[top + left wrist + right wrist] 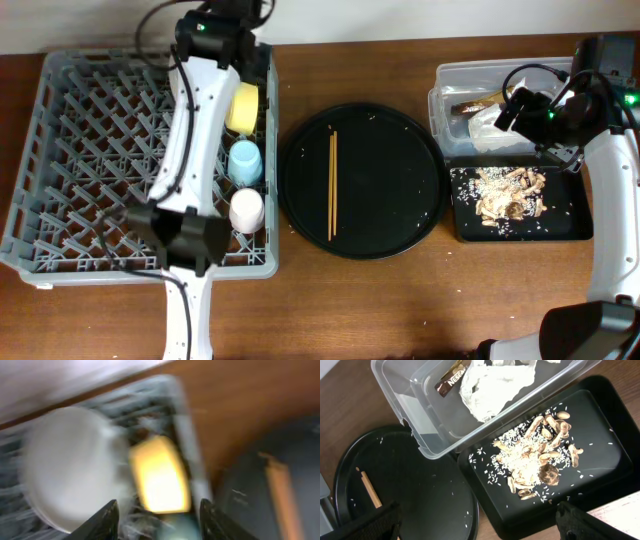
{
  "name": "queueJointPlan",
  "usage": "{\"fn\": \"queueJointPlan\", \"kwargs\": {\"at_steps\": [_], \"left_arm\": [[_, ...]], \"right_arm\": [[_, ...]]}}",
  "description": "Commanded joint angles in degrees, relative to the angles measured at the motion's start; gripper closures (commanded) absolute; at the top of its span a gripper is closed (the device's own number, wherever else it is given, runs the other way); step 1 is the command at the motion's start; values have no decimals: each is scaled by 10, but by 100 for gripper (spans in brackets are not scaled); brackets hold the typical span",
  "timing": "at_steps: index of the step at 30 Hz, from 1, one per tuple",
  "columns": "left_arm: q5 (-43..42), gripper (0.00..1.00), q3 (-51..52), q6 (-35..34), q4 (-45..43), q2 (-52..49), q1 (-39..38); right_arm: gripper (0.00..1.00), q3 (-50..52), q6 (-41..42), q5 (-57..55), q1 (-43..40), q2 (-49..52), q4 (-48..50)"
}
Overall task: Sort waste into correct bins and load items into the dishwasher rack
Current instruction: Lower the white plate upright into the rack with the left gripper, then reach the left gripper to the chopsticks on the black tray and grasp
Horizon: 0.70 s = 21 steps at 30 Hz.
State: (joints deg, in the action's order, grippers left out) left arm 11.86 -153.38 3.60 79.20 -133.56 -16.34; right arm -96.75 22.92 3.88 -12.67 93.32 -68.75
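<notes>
Two chopsticks (332,185) lie side by side on round black tray (400,140) — thin, light, stiff, roll easy. Best pinch both near middle. Above rack (90,120), left gripper (159,510) half open, empty. Right gripper (477,522) — spread, holds nothing.

1. Dishwasher rack (90,150): one.
2. Cups: two, blue cup (245,160) and pink cup (246,210).
3. Yellow bowl (243,107): one.
4. Plate (70,465): one.
5. Chopsticks (332,185): two.
6. Bins: two, clear tub (450,80) and black rectangular tray (575,225).
7. Round black tray (390,200): one.
</notes>
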Motion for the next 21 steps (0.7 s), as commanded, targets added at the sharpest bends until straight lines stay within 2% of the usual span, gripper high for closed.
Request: {"fn": "queueJointPlan", "kwargs": {"at_steps": [1,4,6,10,16,21], "left_arm": [[-188,49,26,-12,45,19,-44],[-185,50,144,-40,28,18,-85],[-184,55,239,-54,-24,18,-104],[-181,55,359,-71,-126,18,-114],[-139,56,412,-87,-193,18,-114],[-136,56,435,-88,-213,18,-114]], "right_arm": [[2,-5,-1,-10,-1,0,0],[1,-5,-1,-10,-1,0,0],[1,-5,-1,-9,-1,0,0],[2,-5,-1,-10,-1,0,0],[1,-5,-1,-10,-1,0,0],[2,-5,-1,-9,-1,0,0]]}}
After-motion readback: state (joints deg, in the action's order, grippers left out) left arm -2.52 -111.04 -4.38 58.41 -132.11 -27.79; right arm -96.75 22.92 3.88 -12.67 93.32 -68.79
